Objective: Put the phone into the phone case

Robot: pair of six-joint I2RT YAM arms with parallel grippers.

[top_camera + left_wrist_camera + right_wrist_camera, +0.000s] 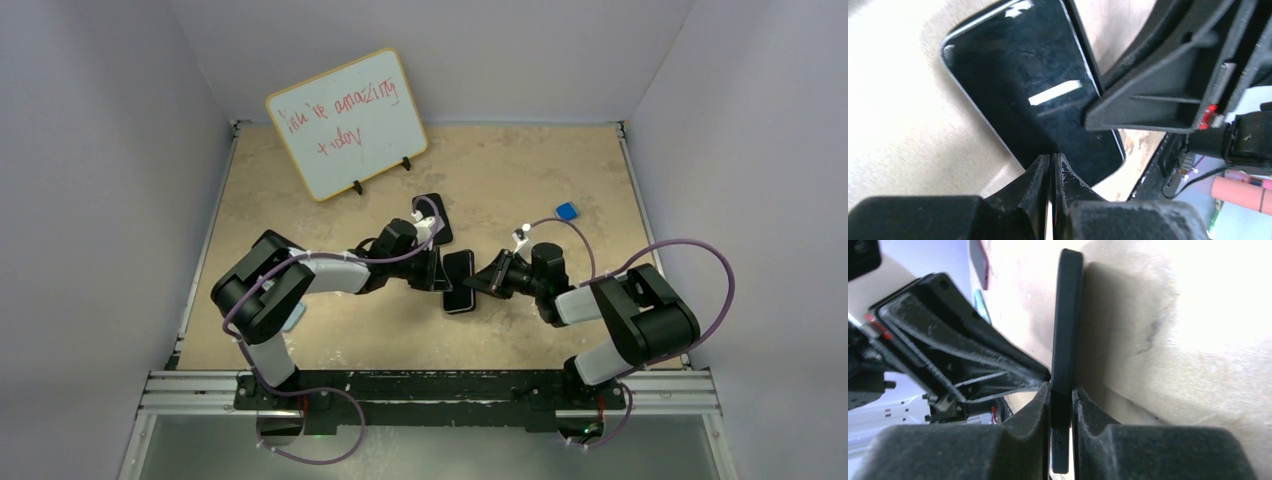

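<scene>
The black phone (459,281) with a glossy screen lies mid-table between both grippers. In the left wrist view it (1023,90) fills the middle, screen up. My right gripper (479,283) is shut on its right edge. The right wrist view shows the phone (1067,315) edge-on between the pads, with the gripper (1060,390) clamping it just above the table. My left gripper (440,270) is shut and empty, and its tips (1052,157) are at the phone's left edge. A matte black flat rectangle (434,218), seemingly the phone case, lies behind my left wrist.
A whiteboard (348,122) with red writing stands at the back left. A small blue object (566,211) lies at the back right. A light blue item (295,315) shows under my left arm. Walls close in the table on three sides.
</scene>
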